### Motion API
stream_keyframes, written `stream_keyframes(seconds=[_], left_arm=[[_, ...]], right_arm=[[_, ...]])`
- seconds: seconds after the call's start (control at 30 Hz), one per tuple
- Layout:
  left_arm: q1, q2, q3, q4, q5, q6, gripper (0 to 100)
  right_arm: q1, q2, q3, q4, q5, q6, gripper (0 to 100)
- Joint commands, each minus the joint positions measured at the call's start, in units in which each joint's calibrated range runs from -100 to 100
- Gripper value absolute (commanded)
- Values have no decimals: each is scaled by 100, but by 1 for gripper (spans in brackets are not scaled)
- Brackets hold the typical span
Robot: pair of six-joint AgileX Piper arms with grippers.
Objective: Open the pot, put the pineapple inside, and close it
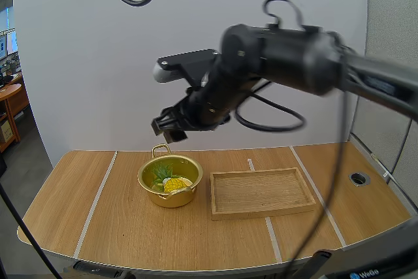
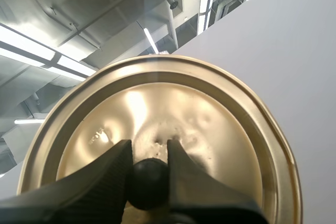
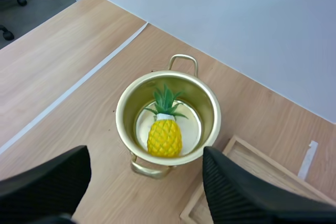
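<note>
– Inside the pot (image 1: 171, 198), item one: the pineapple (image 3: 164, 137) is lying on the bottom, leaves pointing toward one handle. Am I entering that as placed?

– You are entering it as placed, operator. Item two: your right gripper (image 1: 168, 129) is hanging directly above the pot, its fingers (image 3: 241, 192) standing wide apart and carrying nothing.

– And the lid?

– Item three: the lid (image 2: 210, 119) is sitting off the pot. Your left gripper (image 2: 149, 150) is pinching its black knob (image 2: 148, 179) between both fingers and showing you the lid's top face. You are not getting enough to tell where the lid is hanging relative to the pot.

– Anything else for the list?

– Item four: a wooden tray (image 1: 261, 191) is lying just beside the pot on the table (image 1: 117, 227), on the right arm's side.

– So how far along am I?

– By my reading, you are finishing two steps of three: the pot is standing open and the fruit is resting in it. Closing is remaining. You are probably needing the right arm out from above the pot before the left is bringing the lid down onto the rim.
</note>
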State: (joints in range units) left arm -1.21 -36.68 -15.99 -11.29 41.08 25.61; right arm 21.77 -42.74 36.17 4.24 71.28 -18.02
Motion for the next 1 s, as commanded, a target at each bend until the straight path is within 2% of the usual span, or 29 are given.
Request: stream_keyframes(seconds=[0.0, 0.27, 0.43, 0.97], left_arm=[[7, -40, -46, -4, -260, -54, 0], [7, -40, -46, -4, -260, -54, 0], [7, -40, -46, -4, -260, -54, 0], [7, -40, -46, -4, -260, -54, 0]], right_arm=[[0, -685, 237, -81, 329, 15, 100], [0, -2025, 502, -488, 1136, 256, 100], [-162, -2573, 722, -500, 1571, 256, 100], [-418, -3717, 2223, -305, 1210, 256, 100]])
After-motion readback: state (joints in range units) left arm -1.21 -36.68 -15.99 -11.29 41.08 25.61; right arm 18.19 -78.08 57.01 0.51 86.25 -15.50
